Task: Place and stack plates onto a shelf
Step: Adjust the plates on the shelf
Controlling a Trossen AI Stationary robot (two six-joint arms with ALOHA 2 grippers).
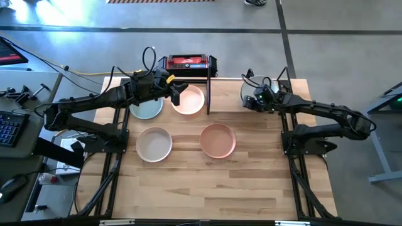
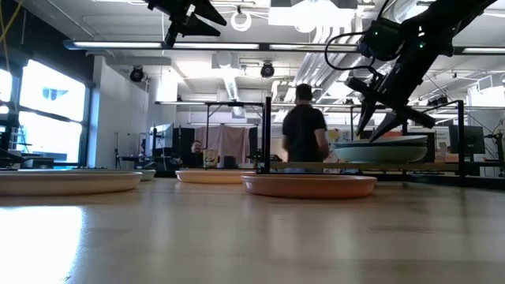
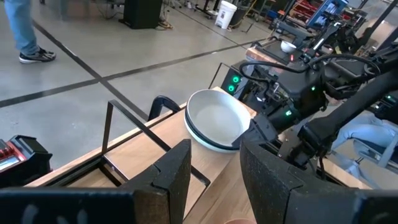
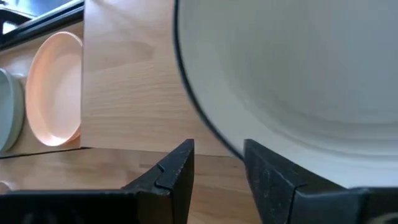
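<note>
A white plate (image 3: 214, 115) lies on another white one on the right half of the shelf (image 1: 226, 94). My right gripper (image 4: 217, 163) is open and slants down at this stack's rim (image 2: 379, 143), with one finger on either side of the rim line; I see no touch. My left gripper (image 3: 214, 171) hangs open and empty high over the table left of the shelf. There a pale green plate (image 1: 146, 108) and a pale pink plate (image 1: 190, 100) lie flat on the table. A cream plate (image 1: 154, 143) and a terracotta plate (image 1: 218, 139) rest on the table.
The shelf's black upright frame (image 1: 208, 88) stands at its left end. A red-and-black box (image 1: 187, 61) sits behind the shelf. A person (image 2: 304, 130) stands in the room beyond the table. The near half of the tabletop (image 1: 213, 188) is bare wood.
</note>
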